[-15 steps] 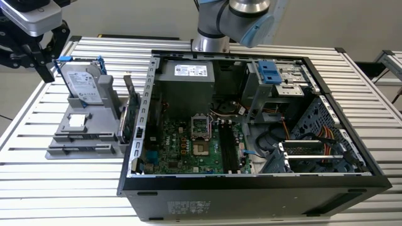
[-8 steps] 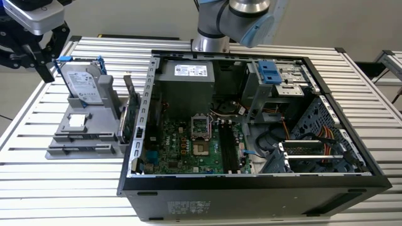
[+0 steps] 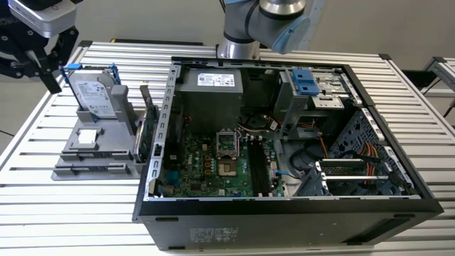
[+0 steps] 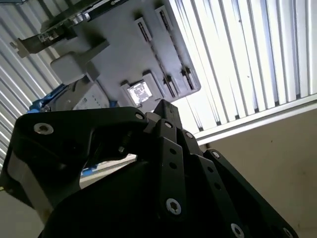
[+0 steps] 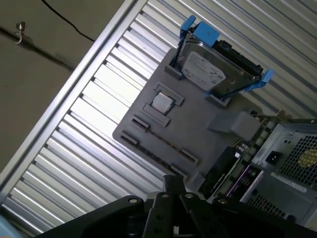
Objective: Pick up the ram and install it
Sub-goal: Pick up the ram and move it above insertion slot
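Note:
The ram is in view. My gripper (image 3: 35, 80) hangs closed and empty at the exterior view's far left, above the table edge beside the grey parts holder (image 3: 92, 160). Its black linkage (image 4: 148, 188) (image 5: 168, 213) fills the near part of both wrist views, with the holder (image 5: 198, 129) (image 4: 124, 44) beyond it. The holder's long front slots (image 5: 158, 141) hold thin ram sticks. Inside the open computer case (image 3: 284, 208) the black memory slots (image 3: 257, 165) run along the motherboard (image 3: 206, 170).
On the holder, a silver hard drive in a blue frame (image 3: 92, 93) stands upright, with a small square chip (image 3: 87, 137) below it. A green expansion card (image 3: 144, 130) stands between holder and case. The arm's base (image 3: 238, 48) rises behind the case. The slatted table (image 3: 71, 213) lies around.

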`<state>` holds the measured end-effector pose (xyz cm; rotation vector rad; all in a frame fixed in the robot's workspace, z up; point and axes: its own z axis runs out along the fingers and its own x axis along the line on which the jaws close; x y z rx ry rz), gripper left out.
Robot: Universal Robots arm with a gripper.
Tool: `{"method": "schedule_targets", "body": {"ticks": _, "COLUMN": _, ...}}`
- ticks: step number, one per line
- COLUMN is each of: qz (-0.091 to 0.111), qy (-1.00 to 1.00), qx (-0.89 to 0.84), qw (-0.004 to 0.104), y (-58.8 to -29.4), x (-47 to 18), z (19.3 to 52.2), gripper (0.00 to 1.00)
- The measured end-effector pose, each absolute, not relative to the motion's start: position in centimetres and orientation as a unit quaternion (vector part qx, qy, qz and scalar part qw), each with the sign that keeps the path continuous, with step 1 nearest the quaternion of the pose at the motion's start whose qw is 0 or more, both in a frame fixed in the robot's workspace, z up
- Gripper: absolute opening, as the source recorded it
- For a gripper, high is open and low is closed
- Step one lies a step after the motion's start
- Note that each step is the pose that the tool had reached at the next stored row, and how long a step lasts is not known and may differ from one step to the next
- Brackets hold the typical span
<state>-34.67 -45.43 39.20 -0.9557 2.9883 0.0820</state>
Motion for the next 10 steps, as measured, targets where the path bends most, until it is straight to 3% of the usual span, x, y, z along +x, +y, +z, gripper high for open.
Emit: {"method": "schedule_targets", "body": {"ticks": 10, "qz": 0.026, "qy": 0.933, "qx": -0.358, "qw": 0.0, "y": -45.43, "x": -34.67, "z": 39.2, "gripper": 0.0}}
